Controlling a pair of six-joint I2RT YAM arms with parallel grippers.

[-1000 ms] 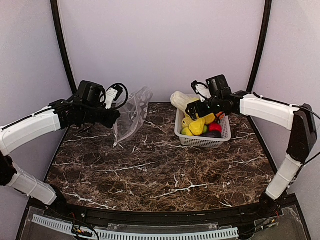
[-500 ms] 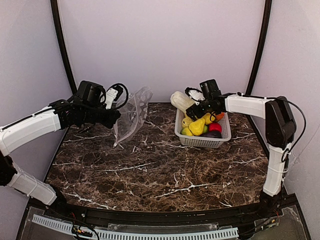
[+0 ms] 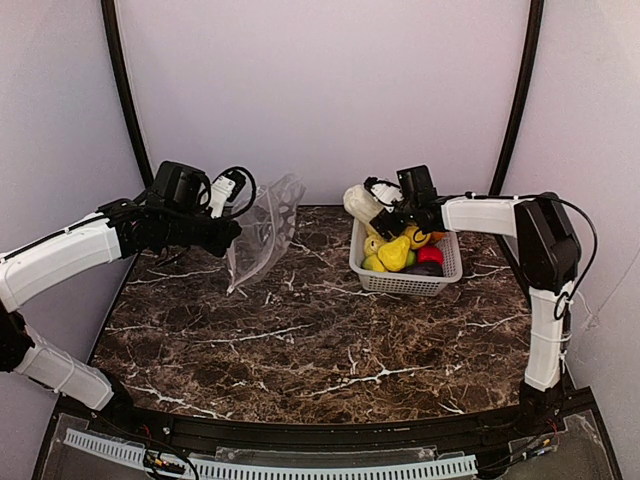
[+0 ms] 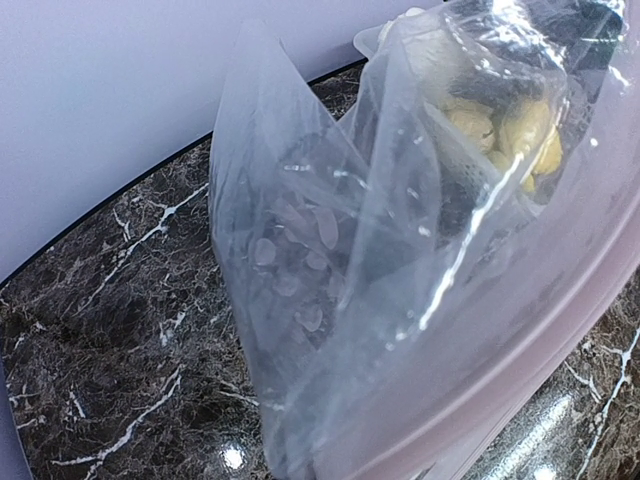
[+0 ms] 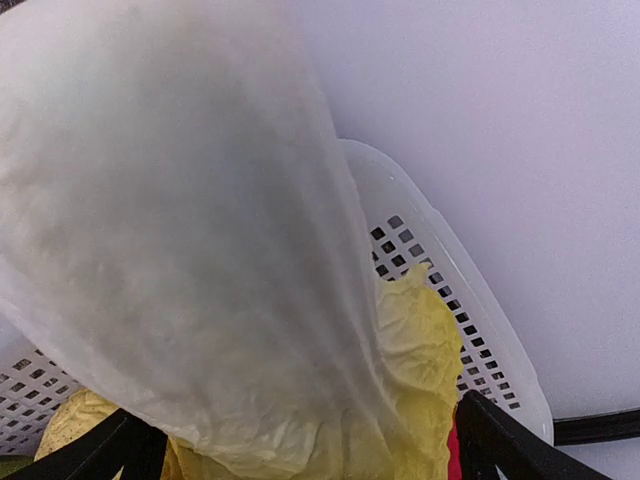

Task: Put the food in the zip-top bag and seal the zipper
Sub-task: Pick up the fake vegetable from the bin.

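Observation:
My left gripper (image 3: 231, 232) is shut on the clear dotted zip-top bag (image 3: 264, 228) and holds it hanging above the table's back left. In the left wrist view the bag (image 4: 330, 280) fills the frame and hides my fingers. Its pinkish zipper (image 4: 520, 385) runs across the lower right. The food lies in the white basket (image 3: 405, 284): a yellow piece (image 3: 393, 254), a red one (image 3: 430, 254), a dark purple one (image 3: 424, 268). A pale white-yellow cabbage (image 3: 360, 200) leans out of the basket's back left corner. My right gripper (image 3: 384, 222) is open, its black fingers (image 5: 110, 450) astride the cabbage (image 5: 200, 250).
The marble table (image 3: 320, 340) is bounded by a black curved frame and lilac walls close behind the basket and the bag. The basket's lattice wall (image 5: 430, 250) stands just behind the cabbage in the right wrist view.
The right gripper has moved a little back and left to the cabbage, and the right forearm has swung in behind it. The left arm and the bag have not moved.

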